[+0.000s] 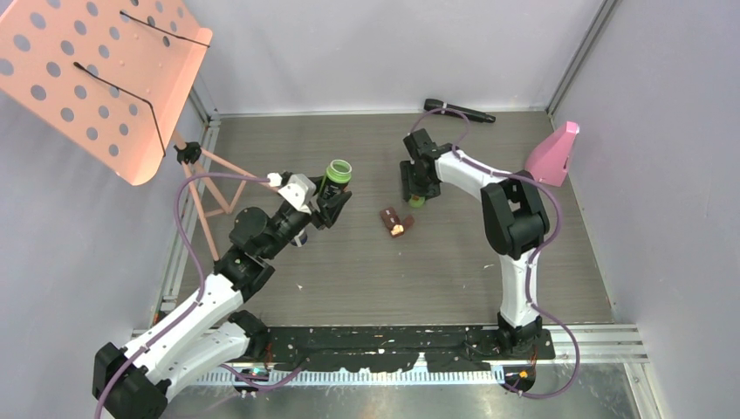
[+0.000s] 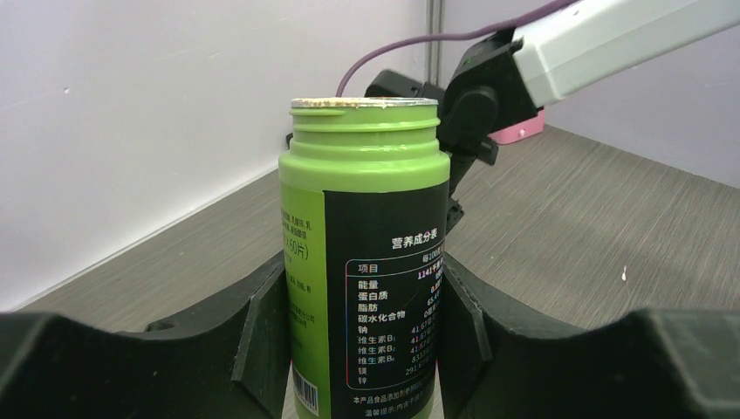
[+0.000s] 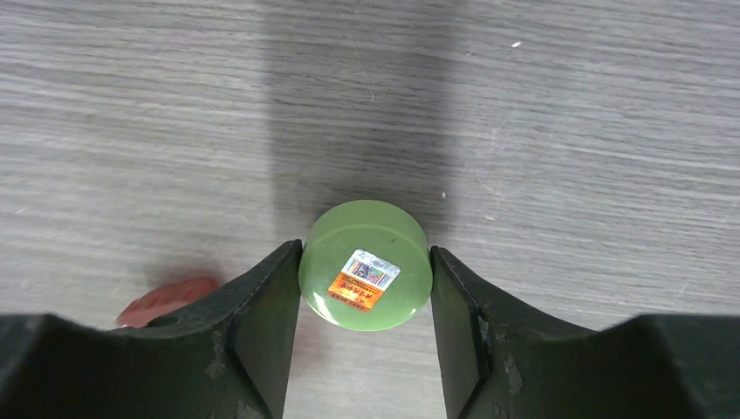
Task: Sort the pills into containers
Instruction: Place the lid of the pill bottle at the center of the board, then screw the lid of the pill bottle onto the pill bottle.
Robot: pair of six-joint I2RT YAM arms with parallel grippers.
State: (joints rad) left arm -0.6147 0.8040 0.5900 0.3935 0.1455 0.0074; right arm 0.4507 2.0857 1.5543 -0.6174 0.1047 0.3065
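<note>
- Robotics lab test cell: plain lilac walls (image 1: 375, 52) and metal framing (image 1: 576, 52) box in a wood-grain surface (image 1: 454, 271).
- Two cabled arms (image 1: 515, 218) bolted along its edge.

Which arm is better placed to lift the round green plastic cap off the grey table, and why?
Right. The right hand straddles the round green plastic cap, its fingers against both sides. The left hand is occupied, gripping the uncapped green plastic bottle with the black label.

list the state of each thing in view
green bottle: cap off, gripped by left pincer
green cap: on the table, right pincer closed on it
brown case: lying on the table, untouched
black microphone: lying at the table's far edge
</note>
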